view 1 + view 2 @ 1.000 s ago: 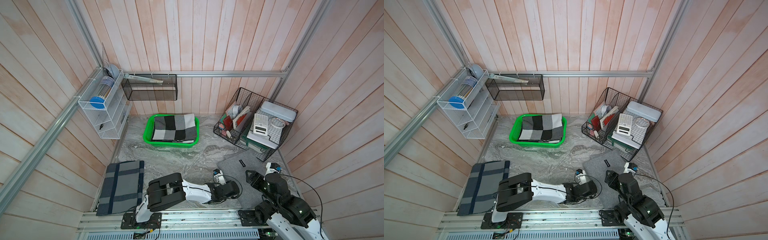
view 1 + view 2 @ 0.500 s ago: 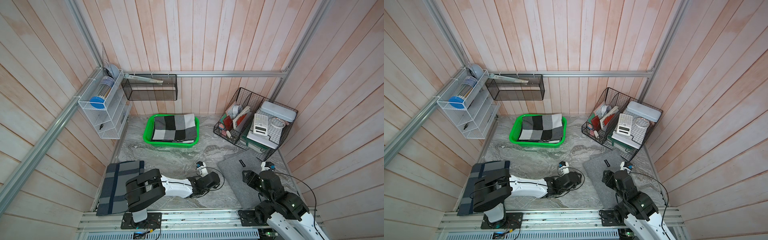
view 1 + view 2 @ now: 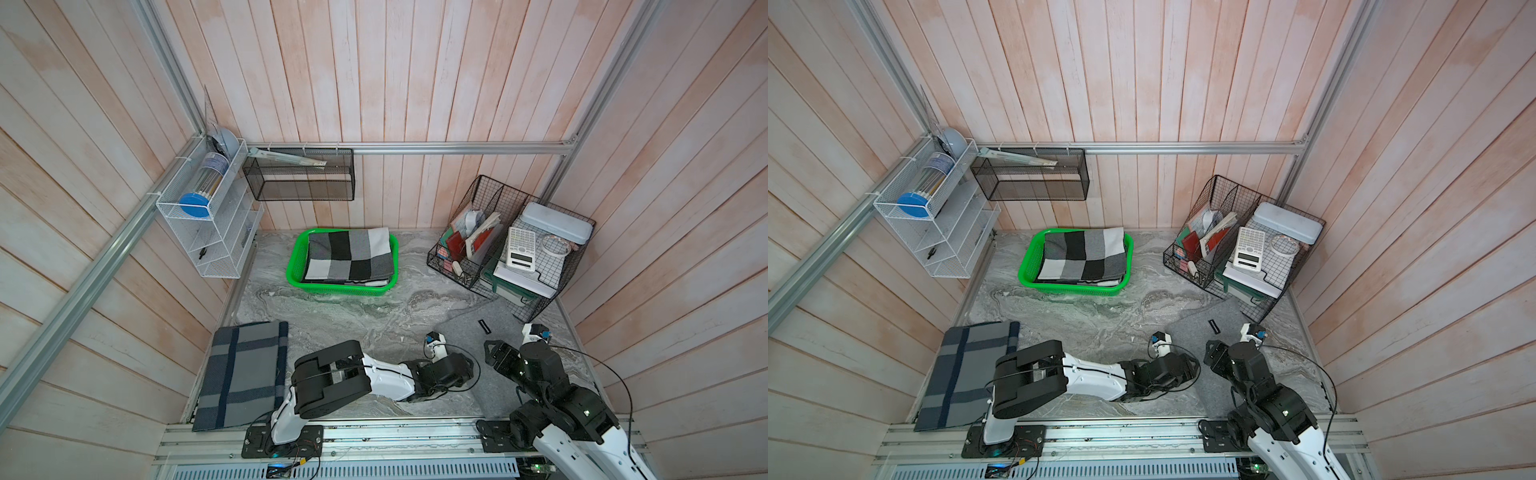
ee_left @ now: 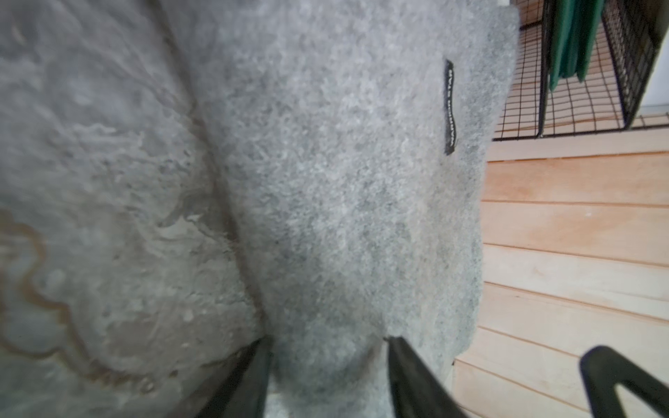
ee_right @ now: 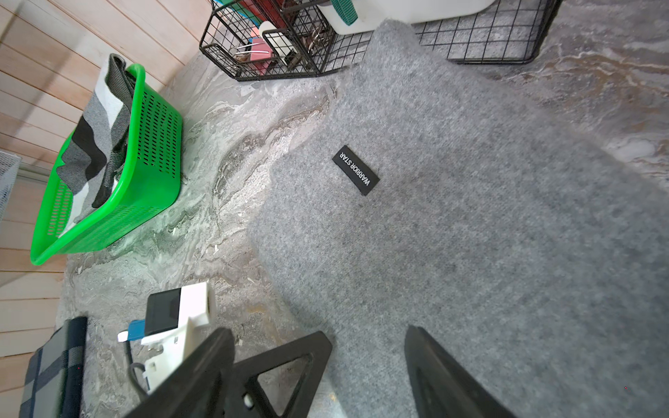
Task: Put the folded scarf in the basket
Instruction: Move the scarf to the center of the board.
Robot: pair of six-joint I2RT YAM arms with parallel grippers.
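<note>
Fingers [image 4: 249, 376] of the left gripper [image 4: 327, 342] sit at a middling gap astride one edge of the grey scarf [image 4: 344, 181], low against the bench [image 3: 332, 324]. A hump of grey fabric rises between them in the left wrist view; whether they actually pinch it I cannot tell. The right gripper [image 3: 493, 353] hangs just beside, over the same scarf, jaws wide apart and holding nothing. The scarf lies flat at the front right of the bench, a small black label [image 5: 355, 170] on its upper face, one corner reaching the foot of the black wire organizer [image 3: 550, 266]. It is well apart from the basket [image 3: 340, 291], which stands at the back of the bench, near the middle.

The basket is bright green with perforated walls, and a folded checked scarf [image 3: 349, 259] in black, grey and white fills it, one corner lapping over the rim. The wire organizer holds a calculator [image 3: 521, 249], a pale lidded box [image 3: 557, 222], a white ring [image 3: 555, 245] and upright cards and booklets [image 3: 478, 237] in its narrow slots. On the back wall a black mesh bin [image 3: 299, 185] carries a long flat strip [image 3: 286, 158] across its top. A white wire rack [image 3: 203, 237] on the left wall holds a clear tube [image 3: 208, 183] with a blue cap. A folded navy-and-grey plaid cloth [image 3: 245, 374] lies at the front left of the bench.
</note>
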